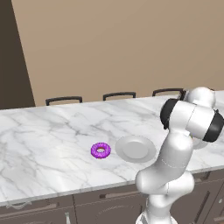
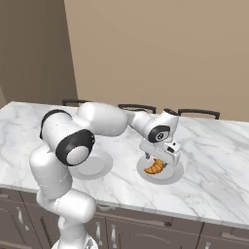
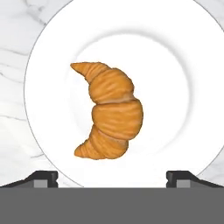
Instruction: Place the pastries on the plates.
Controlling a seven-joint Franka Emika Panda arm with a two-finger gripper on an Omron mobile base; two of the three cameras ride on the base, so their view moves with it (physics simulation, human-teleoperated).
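Golden croissant (image 3: 109,113) rests on its plate (image 3: 48,57), directly below the open, empty jaws.
Next: reach the purple donut (image 1: 100,150) beside the empty plate (image 1: 135,148).

No legible text (seemingly none)

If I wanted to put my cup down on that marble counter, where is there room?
Plenty: the counter is bare to the left of the purple donut, and along the back edge by the chairs. It is crowded near the front: donut, empty plate, then the plate holding the croissant under the open gripper.
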